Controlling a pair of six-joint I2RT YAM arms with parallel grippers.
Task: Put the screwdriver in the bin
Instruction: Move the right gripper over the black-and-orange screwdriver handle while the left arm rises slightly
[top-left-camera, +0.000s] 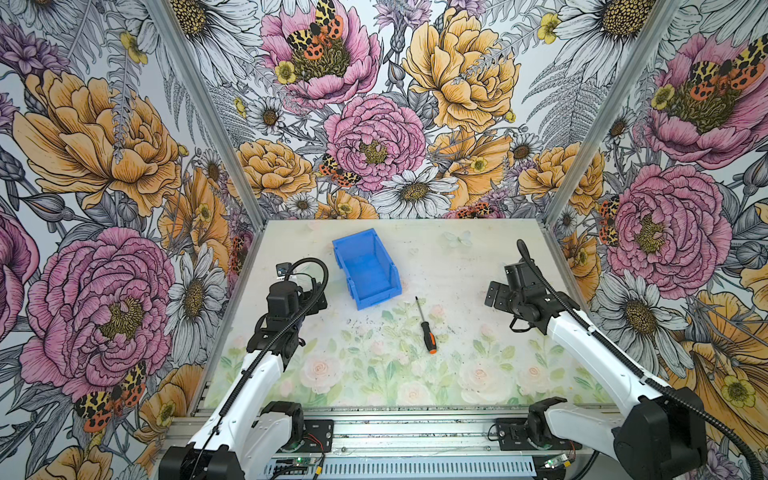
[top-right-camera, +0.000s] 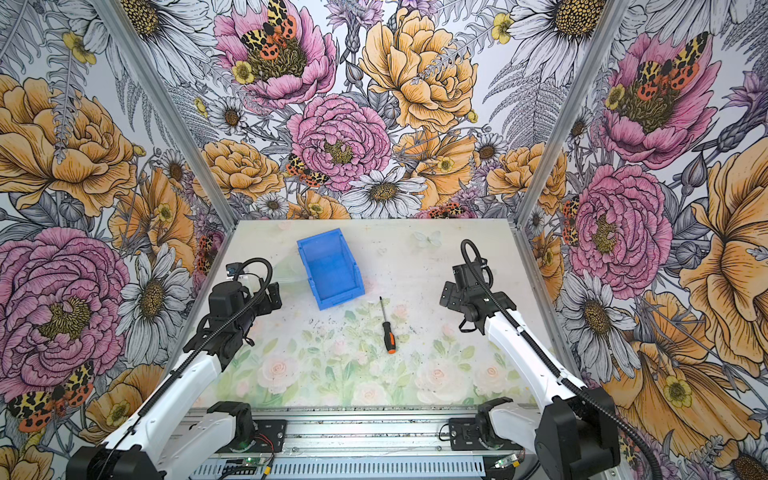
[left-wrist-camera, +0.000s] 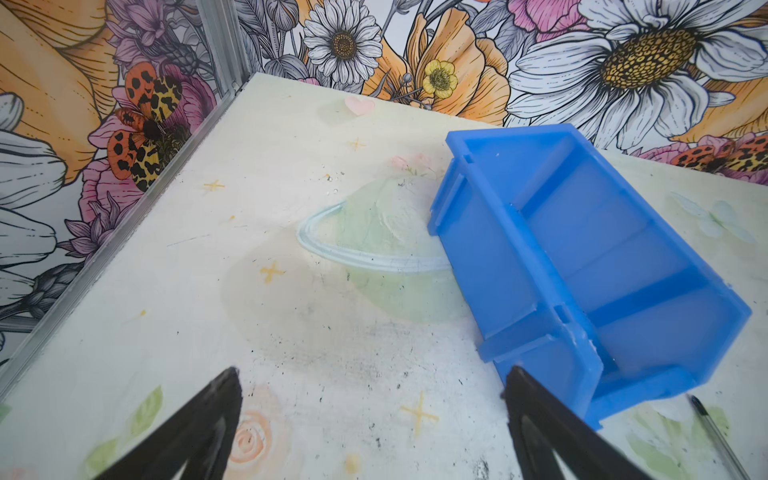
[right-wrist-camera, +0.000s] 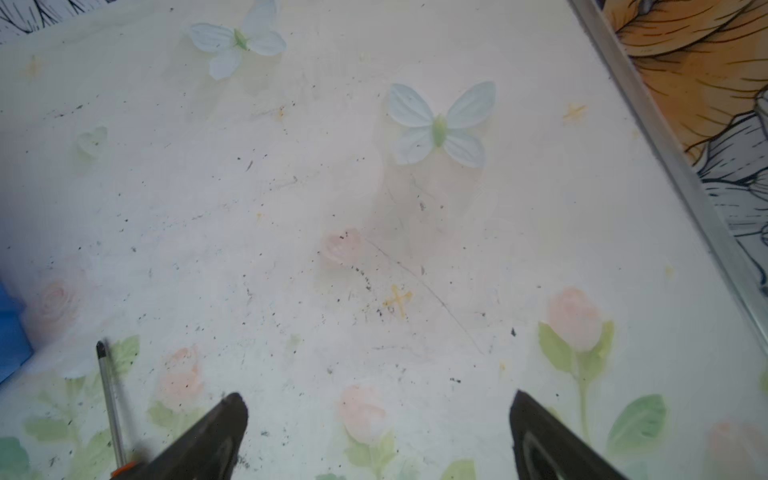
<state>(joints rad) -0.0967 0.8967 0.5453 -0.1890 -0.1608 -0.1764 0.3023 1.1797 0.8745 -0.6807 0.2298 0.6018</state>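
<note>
Screwdriver (top-left-camera: 424, 326) lies flat on the surface (top-left-camera: 457, 270) between my left fingers (left-wrist-camera: 199, 428) and right fingers (right-wrist-camera: 216, 436), both pairs spread and empty; bin (top-left-camera: 368, 268) stands near the left ones.

The bin (left-wrist-camera: 478, 257) is smooth blue plastic with a faint sheen. The screwdriver (top-left-camera: 424, 326) has a thin dark metal shaft and a black-and-orange handle that looks plastic. The counter (top-left-camera: 457, 282) is matt, scuffed and speckled. The corner post (left-wrist-camera: 226, 41) is brushed metal.
</note>
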